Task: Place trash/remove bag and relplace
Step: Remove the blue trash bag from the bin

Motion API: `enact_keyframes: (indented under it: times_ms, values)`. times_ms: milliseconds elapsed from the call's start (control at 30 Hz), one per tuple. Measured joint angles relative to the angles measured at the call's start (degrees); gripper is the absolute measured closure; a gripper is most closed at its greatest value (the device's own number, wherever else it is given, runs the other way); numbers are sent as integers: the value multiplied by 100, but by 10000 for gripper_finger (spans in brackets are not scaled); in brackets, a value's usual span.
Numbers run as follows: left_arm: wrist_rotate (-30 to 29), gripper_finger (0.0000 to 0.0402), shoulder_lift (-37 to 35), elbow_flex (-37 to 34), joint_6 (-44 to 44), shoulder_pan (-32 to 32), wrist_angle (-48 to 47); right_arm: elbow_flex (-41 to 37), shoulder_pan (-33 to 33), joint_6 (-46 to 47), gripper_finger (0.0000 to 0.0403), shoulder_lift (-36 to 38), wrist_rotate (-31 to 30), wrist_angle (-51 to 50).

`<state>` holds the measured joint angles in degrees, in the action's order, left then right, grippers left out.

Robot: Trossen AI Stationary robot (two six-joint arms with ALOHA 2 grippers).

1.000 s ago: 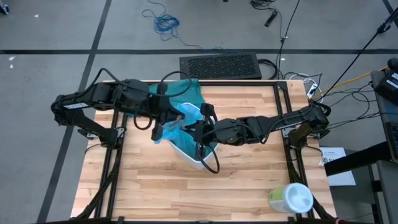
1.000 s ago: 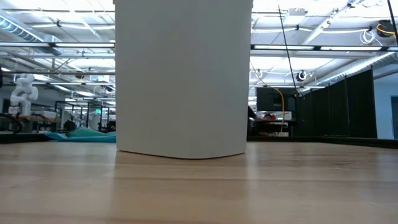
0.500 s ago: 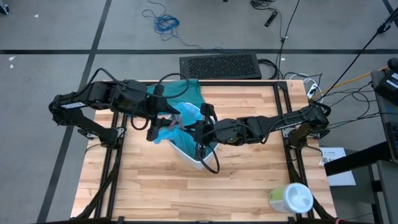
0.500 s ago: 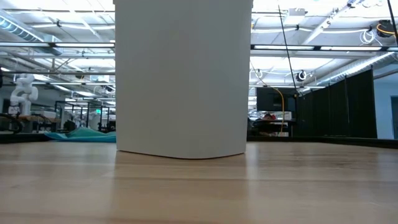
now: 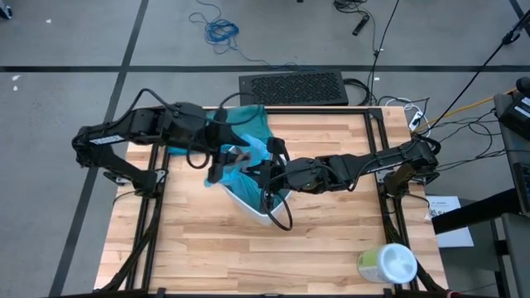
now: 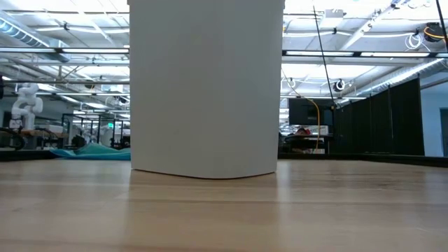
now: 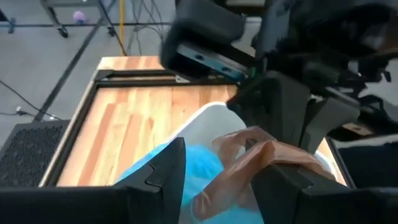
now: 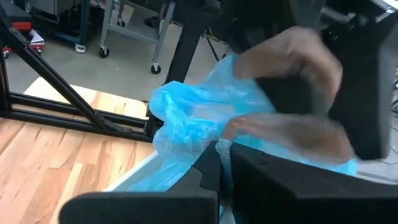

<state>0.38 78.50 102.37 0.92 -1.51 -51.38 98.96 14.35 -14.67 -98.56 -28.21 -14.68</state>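
Observation:
A white bin (image 5: 255,201) stands on the table's middle; its wall (image 6: 206,87) fills the low view. The light-blue bag (image 5: 240,161) bunches up out of the bin's top. My right gripper (image 5: 265,171) reaches over the bin from the table's right and is shut on the bag (image 8: 186,118). My left gripper (image 5: 225,165) comes from the table's left and is open. Its fingers (image 7: 165,177) stand on either side of the bag's bunch (image 7: 199,171). The trash is hidden. My right gripper pinches the bag's gathered top (image 8: 200,138) between its two fingers, several crumpled layers together. It comes nearly level from the table's right, above the bin's mouth. The bag rises slack and crinkled from the bin. Whether my left gripper touches the bag, I cannot tell.
A darker teal-green bag (image 5: 248,124) lies at the table's far edge, seen also in the low view (image 6: 91,150). A white-and-green tub (image 5: 387,263) lies near the front right corner. Bare wood lies in front of the bin.
My left gripper has opened and let go of the bag's bunch. It drew back a little toward the table's left, then came again toward the bin. The bag's top stays held by my right gripper, which has kept still.

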Motion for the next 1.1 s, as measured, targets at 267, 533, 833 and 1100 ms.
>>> enact_keyframes:
  times_ms: [267,533,833,1100]
  values:
    - [-83,354,144,0,308,-1,-115,0,0,1,403,0,0,-12]
    - [-398,399,-161,0,549,-5,145,0,-3,-105,403,4,-26,-9]
    - [-564,401,-400,231,755,-3,459,0,0,-153,394,18,-40,403]
    - [-749,401,-400,483,928,-1,461,0,0,-432,302,55,-363,929]
